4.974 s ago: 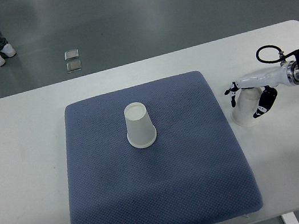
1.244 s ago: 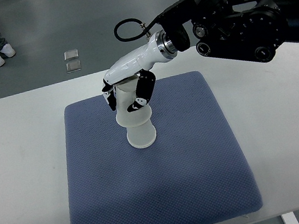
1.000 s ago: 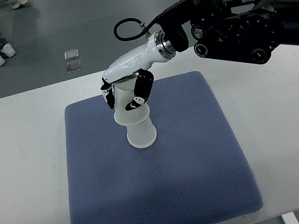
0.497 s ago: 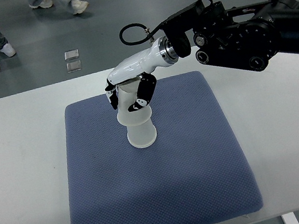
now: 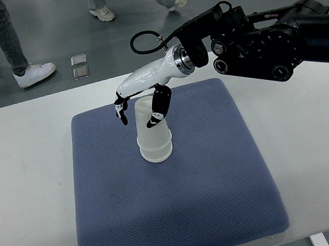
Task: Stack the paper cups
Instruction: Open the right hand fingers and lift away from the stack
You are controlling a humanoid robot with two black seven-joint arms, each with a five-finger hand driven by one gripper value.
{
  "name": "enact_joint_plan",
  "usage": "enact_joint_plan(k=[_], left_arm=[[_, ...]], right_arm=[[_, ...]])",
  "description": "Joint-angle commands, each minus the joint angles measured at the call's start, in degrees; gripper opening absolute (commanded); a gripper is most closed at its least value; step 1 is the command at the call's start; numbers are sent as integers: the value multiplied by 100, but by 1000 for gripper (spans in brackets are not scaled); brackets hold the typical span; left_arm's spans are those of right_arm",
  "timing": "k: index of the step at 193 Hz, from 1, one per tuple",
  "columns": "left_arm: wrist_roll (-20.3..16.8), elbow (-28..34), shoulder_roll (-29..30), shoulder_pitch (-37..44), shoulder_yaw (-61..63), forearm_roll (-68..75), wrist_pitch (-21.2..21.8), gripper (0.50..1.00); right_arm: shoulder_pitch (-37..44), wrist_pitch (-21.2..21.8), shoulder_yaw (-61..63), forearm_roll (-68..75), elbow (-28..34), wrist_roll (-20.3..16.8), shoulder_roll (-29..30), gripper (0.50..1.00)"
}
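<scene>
Two white paper cups [image 5: 154, 139] stand upside down as one stack, the upper nested over the lower, on the blue cushion [image 5: 180, 209] left of its middle. My right hand [image 5: 139, 111] reaches in from the right on a white forearm and black arm and hovers over the stack's top. Its fingers [image 5: 158, 106] are spread on either side of the upper cup. The thumb side stands clear of the cup wall. The left arm does not show.
The cushion lies on a white table [image 5: 323, 152]. Beyond the far table edge is grey floor with two small metal plates [image 5: 80, 66]. People's legs and shoes [image 5: 28, 73] move at the top left and top middle.
The hand has loosened its hold: the fingers have spread and the upper cup has settled lower onto the bottom cup. People have moved at the top.
</scene>
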Motion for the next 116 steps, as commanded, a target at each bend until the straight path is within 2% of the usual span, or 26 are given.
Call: enact_joint_plan(k=[1,39,54,85,116], left_arm=[[0,0,0,0,0,0,2,1000],[0,0,0,0,0,0,2,1000],[0,0,0,0,0,0,2,1000],[0,0,0,0,0,0,-7,1000],[0,0,0,0,0,0,2,1000]], right_arm=[[11,28,1,2,16,-1,-9,848],[55,89,10,2,51,8,-27,862],[73,116,36,2,51,8,-53,895],[178,362,423,2,34,-1,-176,901],[178,423,862,2,-2,-36,-299,901]])
